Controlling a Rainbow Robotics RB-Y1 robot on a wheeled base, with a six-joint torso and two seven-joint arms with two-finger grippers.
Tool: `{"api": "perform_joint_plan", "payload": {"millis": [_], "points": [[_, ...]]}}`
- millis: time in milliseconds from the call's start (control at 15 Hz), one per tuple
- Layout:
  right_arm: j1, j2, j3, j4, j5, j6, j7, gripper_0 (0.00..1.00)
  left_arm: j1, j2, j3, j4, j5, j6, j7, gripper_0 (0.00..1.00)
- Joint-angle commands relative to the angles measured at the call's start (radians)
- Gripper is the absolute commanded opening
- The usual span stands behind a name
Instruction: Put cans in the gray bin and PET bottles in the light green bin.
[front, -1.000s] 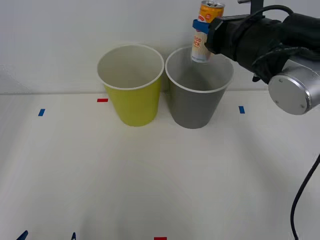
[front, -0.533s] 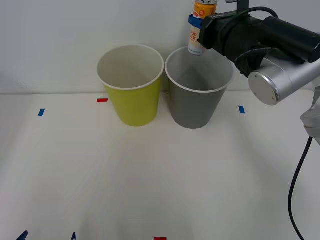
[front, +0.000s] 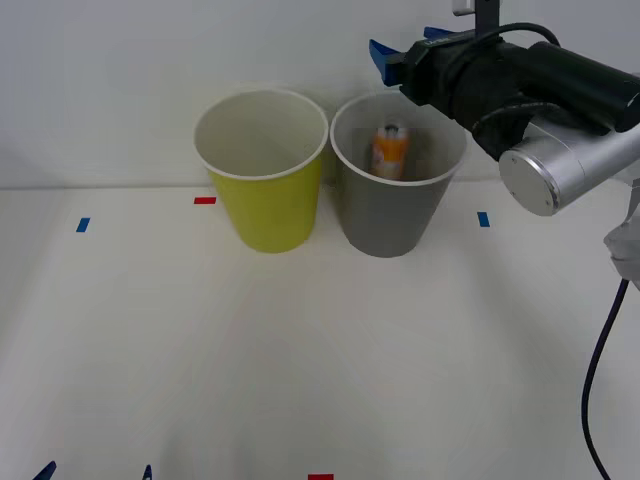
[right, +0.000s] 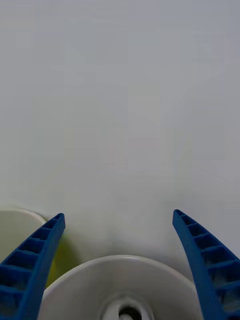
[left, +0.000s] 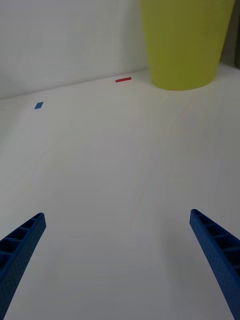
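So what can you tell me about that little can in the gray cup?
The can is a small, slim drink can with a silver top and an orange and yellow label. It looks like metal. It is falling into the gray bin, toward the back, roughly upright; its lower part is hidden by the rim. Nothing grips it: the right end effector hangs open just above the bin. From the wrist camera its silver top shows directly below.

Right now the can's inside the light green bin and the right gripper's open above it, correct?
Wrong bin. The front view shows the can inside the gray bin, not the light green bin beside it. The rest holds: the right gripper is open above that bin.
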Motion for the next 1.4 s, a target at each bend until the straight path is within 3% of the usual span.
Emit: {"api": "perform_joint_plan", "payload": {"millis": [67,267,467,600,1000,1400], "points": [[0.015,0.003,0.006,-0.001,0.001,0.001,0.008,1.0,0.0,0.0,0.0,0.0,0.0,0.0,0.0,1.0],[0.023,0.003,-0.009,-0.058,0.026,0.04,0.009,1.0,0.0,0.0,0.0,0.0,0.0,0.0,0.0,1.0],[0.023,0.013,-0.108,-0.254,0.053,0.307,0.003,1.0,0.0,0.0,0.0,0.0,0.0,0.0,0.0,1.0],[0.08,0.012,-0.167,-0.346,0.053,0.329,-0.012,1.0,0.0,0.0,0.0,0.0,0.0,0.0,0.0,1.0],[0.557,-0.062,-0.263,-0.541,0.052,-0.03,-0.032,1.0,0.0,0.0,0.0,0.0,0.0,0.0,0.0,1.0],[0.929,-0.06,-0.275,-0.631,0.066,-0.207,-0.024,1.0,0.0,0.0,0.0,0.0,0.0,0.0,0.0,1.0]]}}
